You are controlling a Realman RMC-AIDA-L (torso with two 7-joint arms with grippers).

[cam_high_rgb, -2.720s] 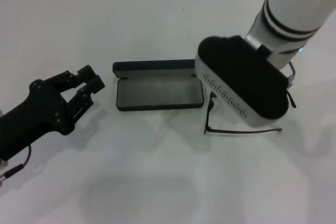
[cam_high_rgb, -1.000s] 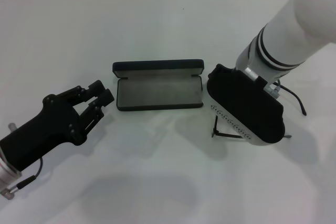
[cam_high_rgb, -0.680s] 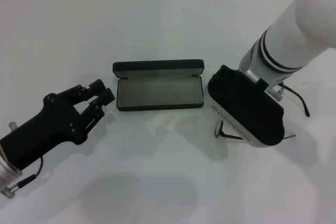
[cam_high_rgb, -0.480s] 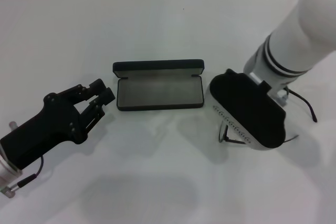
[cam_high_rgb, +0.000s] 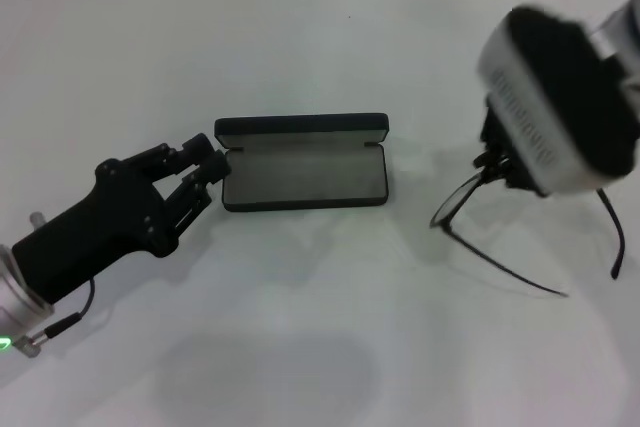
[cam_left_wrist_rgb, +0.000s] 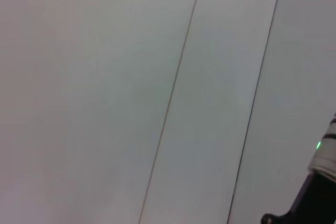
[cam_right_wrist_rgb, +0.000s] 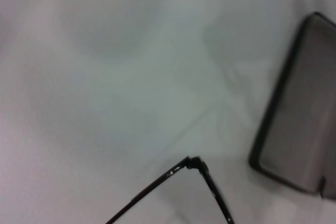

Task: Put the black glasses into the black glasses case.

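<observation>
Since the earlier frame the glasses point(cam_high_rgb: 500, 237) have been gripped by the right tool point(cam_high_rgb: 497, 162), temples splayed, right of the case point(cam_high_rgb: 303, 162). The case lies open. The left tool point(cam_high_rgb: 205, 157), fingers narrow, has advanced to the case's left end.

The left gripper point(cam_high_rgb: 207, 159) is matte black throughout — a chunky angular body ending in stubby linked fingers, with a thin dark cable looping beneath a silver wrist ring and a small green light point(cam_left_wrist_rgb: 318, 145) on the pale wrist collar. The right gripper point(cam_high_rgb: 497, 159) sits under a white housing with a black padded face and a dotted row along its edge.
</observation>
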